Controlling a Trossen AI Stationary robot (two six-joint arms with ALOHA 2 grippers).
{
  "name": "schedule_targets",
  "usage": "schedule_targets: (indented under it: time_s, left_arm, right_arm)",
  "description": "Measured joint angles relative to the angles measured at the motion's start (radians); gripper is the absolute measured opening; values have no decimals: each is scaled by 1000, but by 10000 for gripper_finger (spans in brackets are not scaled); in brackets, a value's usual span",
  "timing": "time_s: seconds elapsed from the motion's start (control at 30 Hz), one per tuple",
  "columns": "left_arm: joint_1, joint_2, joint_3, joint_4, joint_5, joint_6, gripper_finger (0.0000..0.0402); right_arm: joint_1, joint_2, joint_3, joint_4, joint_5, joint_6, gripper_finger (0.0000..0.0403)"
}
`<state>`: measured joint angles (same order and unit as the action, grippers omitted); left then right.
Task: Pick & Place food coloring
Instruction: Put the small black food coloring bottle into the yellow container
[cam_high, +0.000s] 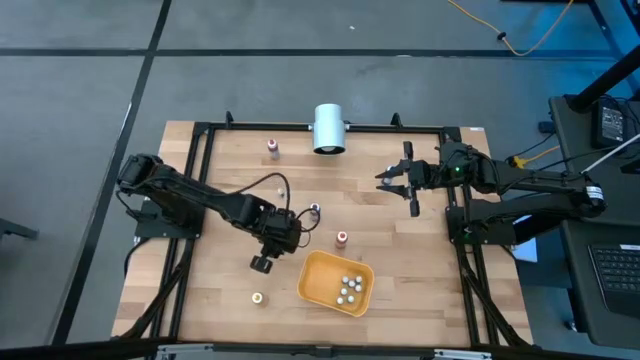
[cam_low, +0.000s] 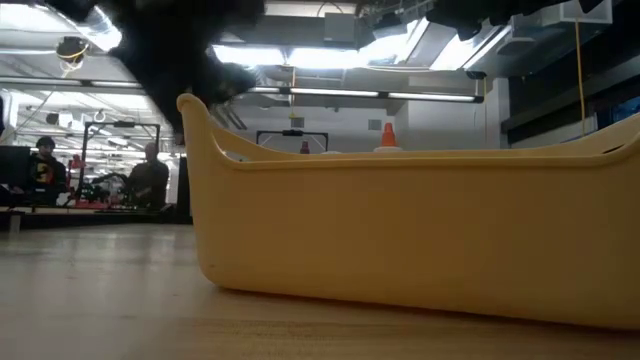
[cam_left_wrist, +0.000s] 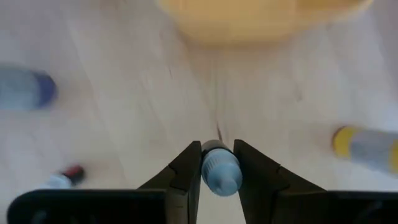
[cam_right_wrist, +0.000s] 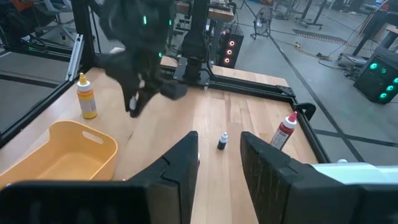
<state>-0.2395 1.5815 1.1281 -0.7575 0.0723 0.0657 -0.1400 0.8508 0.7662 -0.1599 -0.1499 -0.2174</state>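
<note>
On the wooden bench (cam_high: 230, 260), near its front edge, sits the shallow orange plastic tray (cam_high: 318, 280). A few tiny food coloring bottles with whitish tops (cam_high: 347, 287) already lie inside it, so part of the job looks done.

More little bottles are left out on the wood. One with a pink top (cam_high: 272, 148) stands far back by the big white cylinder (cam_high: 328, 128). One with a red top (cam_high: 342, 238) stands just behind the tray. One with a yellow top (cam_high: 258, 297) waits to the tray's left, and another small one (cam_high: 314, 210) is near the middle.

The left hand (cam_left_wrist: 219, 163) is just left of the tray and pinches a tiny bottle with a blue top (cam_left_wrist: 220, 172) between its two dark fingers (cam_left_wrist: 184, 175). I think that bottle goes into the tray soon.

The right hand (cam_right_wrist: 219, 148) hangs over the back right of the bench. Its fingers are a little apart and hold nothing.

Both wrist views show the held blue bottle; from above, the arm hides it. Only the high view shows what is in the tray. The low view shows mostly the tray's side wall, so its inside is hidden.
</note>
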Motion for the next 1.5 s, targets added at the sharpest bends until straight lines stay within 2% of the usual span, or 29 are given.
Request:
schedule_targets:
  time_s: [0.3, 0.53, 1.2, 1.33, 1.5]
  left_arm:
    - [43, -59, 244, -219, -3, 27, 76]
    - [63, -70, 372, -376, -75, 61, 80]
    - [52, -66, 387, -368, -29, 96, 81]
    - [40, -13, 468, -370, -28, 141, 82]
    - [40, 108, 656, -369, -29, 205, 78]
  right_arm:
    - [0, 0, 0, -2, 0, 0, 123]
    - [0, 0, 0, -2, 0, 0, 123]
    - [0, 0, 0, -2, 0, 0, 123]
    - [0, 0, 0, -2, 0, 0, 123]
    - [0, 0, 0, -2, 0, 0, 123]
